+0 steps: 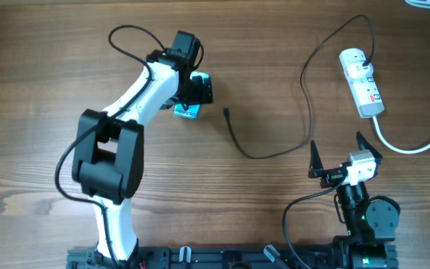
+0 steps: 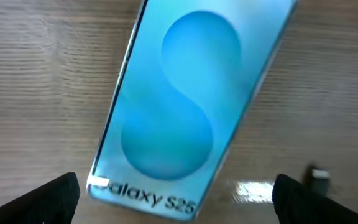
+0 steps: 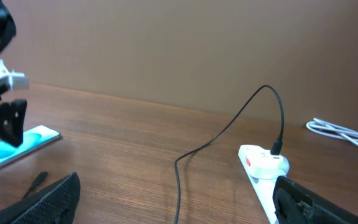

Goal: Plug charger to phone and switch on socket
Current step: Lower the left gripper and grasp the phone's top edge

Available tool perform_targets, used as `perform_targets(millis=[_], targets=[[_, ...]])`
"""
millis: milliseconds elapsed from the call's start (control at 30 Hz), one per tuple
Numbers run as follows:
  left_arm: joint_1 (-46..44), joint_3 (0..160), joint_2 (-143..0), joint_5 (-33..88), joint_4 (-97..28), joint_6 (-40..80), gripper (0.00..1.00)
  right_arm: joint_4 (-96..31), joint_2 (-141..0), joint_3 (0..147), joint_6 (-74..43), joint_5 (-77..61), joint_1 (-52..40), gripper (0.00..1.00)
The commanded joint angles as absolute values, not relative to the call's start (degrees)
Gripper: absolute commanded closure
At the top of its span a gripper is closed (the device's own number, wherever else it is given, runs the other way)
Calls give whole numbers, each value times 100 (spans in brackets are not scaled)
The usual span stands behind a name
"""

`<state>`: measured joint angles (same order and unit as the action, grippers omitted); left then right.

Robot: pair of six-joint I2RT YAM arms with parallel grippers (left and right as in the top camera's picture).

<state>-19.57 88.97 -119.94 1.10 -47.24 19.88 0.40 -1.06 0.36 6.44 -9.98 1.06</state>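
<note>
I read "Galaxy S25" on the phone (image 2: 185,106), left gripper (image 2: 176,196) wide above it, right gripper (image 1: 340,152) wide too, open table (image 1: 260,217) between phone edge and charger (image 1: 275,155) tip

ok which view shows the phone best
The left wrist view: the phone fills the frame, its cyan screen and Galaxy S25 lettering readable. Overhead shows only the two cyan ends poking out under the left gripper. The right wrist view catches it small, at a low angle, far left.

Robotics test bench, lab-type setting: wood-grain table (image 1: 21,60), left arm (image 1: 136,97) and right arm (image 1: 360,213) mounted on a black rail (image 1: 222,258) at 6 o'clock; plain brown wall (image 3: 179,43).
</note>
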Motion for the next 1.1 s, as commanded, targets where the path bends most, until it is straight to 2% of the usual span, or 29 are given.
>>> perform_targets(millis=[0, 167, 267, 433, 667, 800, 967, 1067], targets=[[-1977, 8753, -12243, 12, -4554, 2023, 0, 60, -64, 30, 600, -899, 130, 0], [-1986, 8416, -12280, 14, -4272, 2025, 0, 60, -64, 30, 598, -899, 130, 1], [-1992, 8305, -12280, 40, -4300, 2023, 11, 60, -64, 30, 600, -899, 130, 0], [-2071, 8239, -12280, 239, -4486, 2023, 20, 60, -64, 30, 600, -899, 130, 0], [-2329, 8239, -12280, 399, -5006, 2016, 15, 60, -64, 30, 600, -899, 130, 0], [-2412, 8239, -12280, 202, -5013, 1979, 0, 60, -64, 30, 600, -899, 130, 1], [-2399, 8239, -12280, -823, -4635, 1977, 0, 62, -64, 30, 598, -899, 130, 0], [-2399, 8239, -12280, -867, -4425, 1979, 0, 60, -64, 30, 600, -899, 130, 0]])
